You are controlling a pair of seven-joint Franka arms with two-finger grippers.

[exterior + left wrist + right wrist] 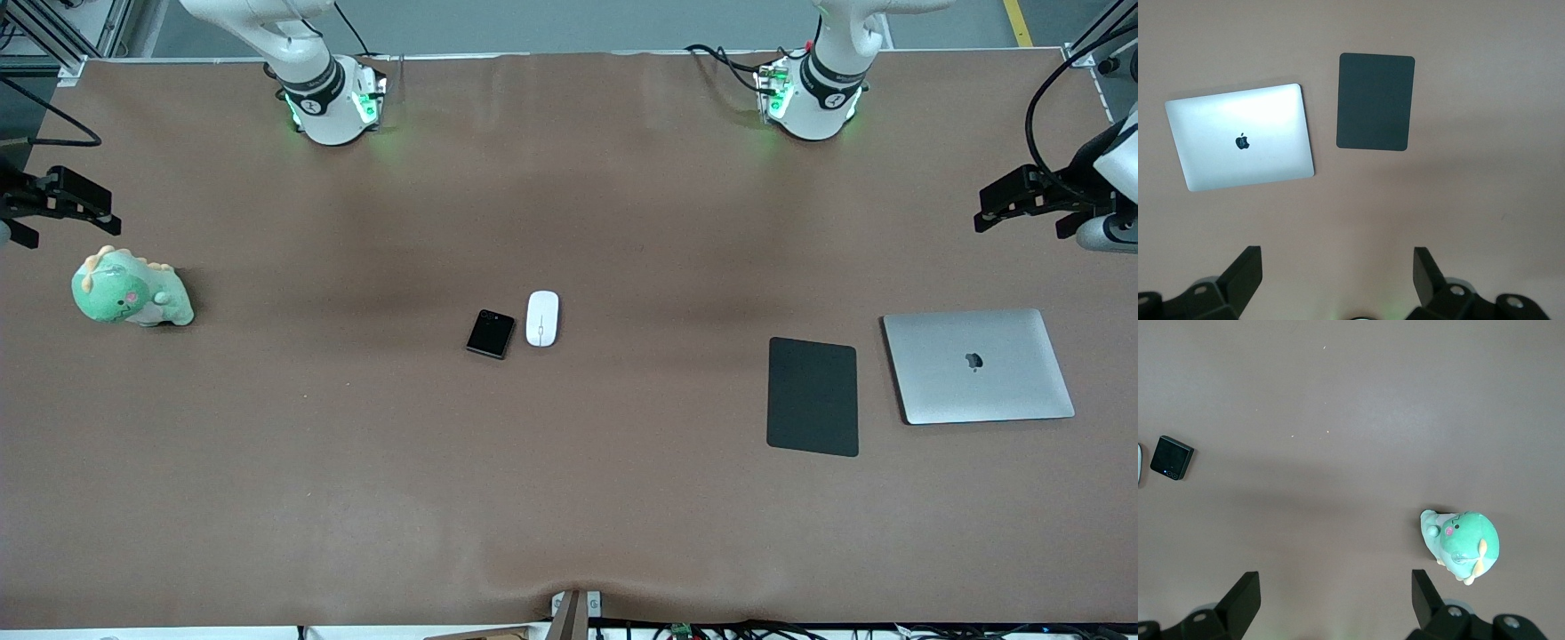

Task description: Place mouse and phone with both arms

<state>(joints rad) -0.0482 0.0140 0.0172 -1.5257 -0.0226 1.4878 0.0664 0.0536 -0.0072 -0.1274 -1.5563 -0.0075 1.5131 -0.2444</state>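
Note:
The white oval mouse [542, 318] lies in the middle of the brown table. The glossy black phone [491, 334] lies right beside it, toward the right arm's end. In the right wrist view the phone [1171, 457] shows whole, while only a sliver of the mouse [1139, 463] shows at the picture's edge. My right gripper [102, 213] [1336, 587] hangs open and empty over the right arm's end of the table, close to a plush toy. My left gripper [987, 209] [1338, 267] hangs open and empty over the left arm's end, close to a laptop.
A matte black pad [813, 396] [1375, 101] and a closed silver laptop [978, 365] [1241, 137] lie side by side toward the left arm's end. A green plush dinosaur [129, 292] [1463, 543] sits at the right arm's end.

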